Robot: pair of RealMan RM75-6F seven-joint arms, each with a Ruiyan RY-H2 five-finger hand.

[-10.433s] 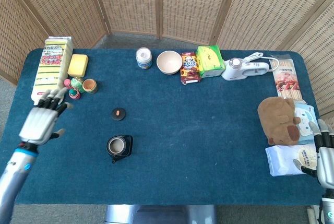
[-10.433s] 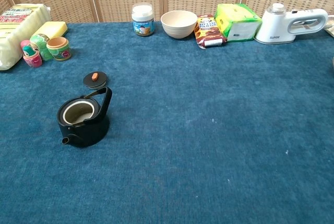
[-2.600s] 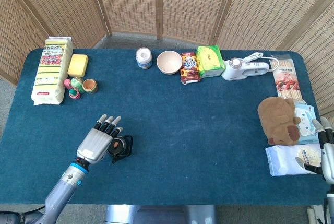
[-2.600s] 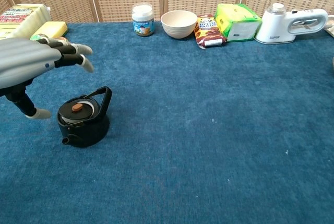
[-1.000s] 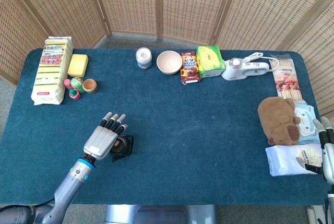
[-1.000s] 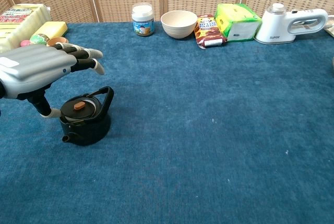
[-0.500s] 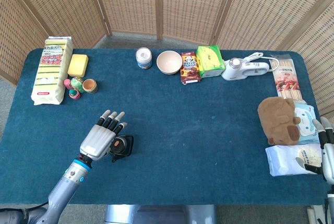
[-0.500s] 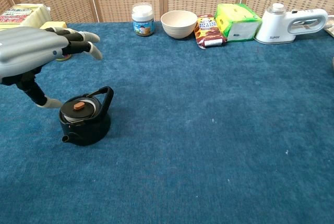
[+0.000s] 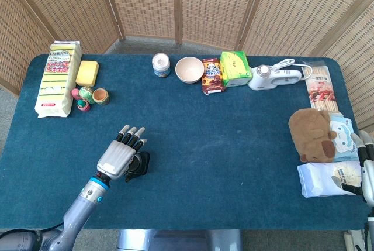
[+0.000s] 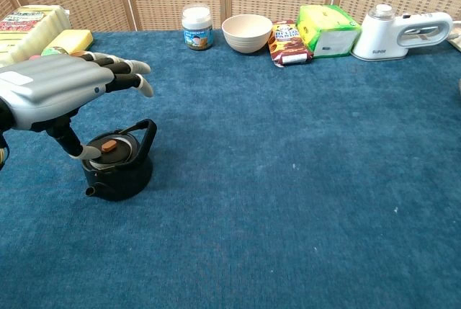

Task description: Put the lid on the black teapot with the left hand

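The black teapot [image 10: 119,172] stands on the blue table near the left front, its handle upright. Its black lid with an orange knob [image 10: 109,146] lies in the teapot's mouth. My left hand [image 10: 54,96] hovers flat over the teapot's left side with its fingers stretched out and apart, holding nothing. Its thumb tip points down and touches the lid next to the knob. From the head view, the left hand [image 9: 121,154] covers the left part of the teapot [image 9: 142,165]. My right hand [image 9: 364,166] hovers at the table's right front edge, fingers apart, empty.
Nesting dolls [image 9: 87,95], a yellow sponge [image 9: 87,72] and a sponge pack [image 9: 56,76] sit at the back left. A jar [image 10: 197,27], bowl [image 10: 247,32], snack packs and a white mixer [image 10: 400,33] line the back. A plush toy [image 9: 312,134] and bags lie right.
Over the last ten seconds my left hand has come down and shifted right over the teapot; its thumb now touches the lid. Ten seconds ago the lid lay on the table behind the teapot.
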